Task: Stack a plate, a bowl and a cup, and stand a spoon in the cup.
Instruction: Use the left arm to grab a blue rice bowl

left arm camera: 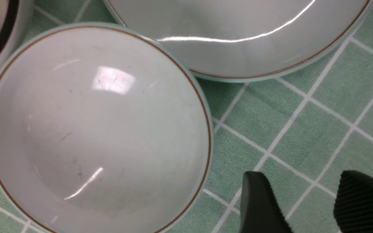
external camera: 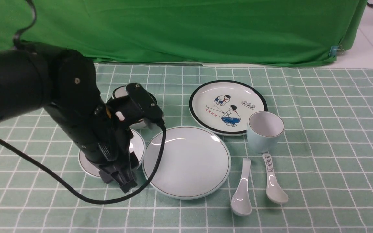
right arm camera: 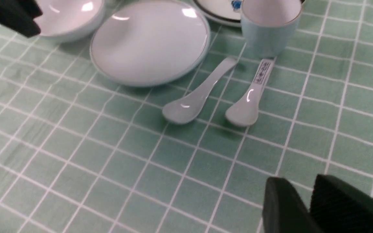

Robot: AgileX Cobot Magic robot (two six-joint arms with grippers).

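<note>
Left gripper (left arm camera: pixel 303 184) hangs low over the checked tablecloth (left arm camera: pixel 303 129) with its jaws spread and nothing between them, just off the near edge of the bowl (left arm camera: pixel 96 129) and not touching it. That width looks meant for taking the bowl's thin wall, one finger inside and one outside. The bowl sits upright and empty on the cloth, its rim just beside that of the plate (external camera: pixel 186 161), which lies flat and bare at the middle, so the stack is not yet begun and the carry would be short. Further right the cup (external camera: pixel 265 129) stands upright, with the spoon (external camera: pixel 242 191) lying bowl-up before it, beside a printed-handle spoon (external camera: pixel 272 181). The cartoon plate (external camera: pixel 206 97) lies behind. The right gripper (right arm camera: pixel 306 200) waits well back from the spoons, jaws close together and nothing visible between them; whether they are fully shut I cannot tell.
</note>
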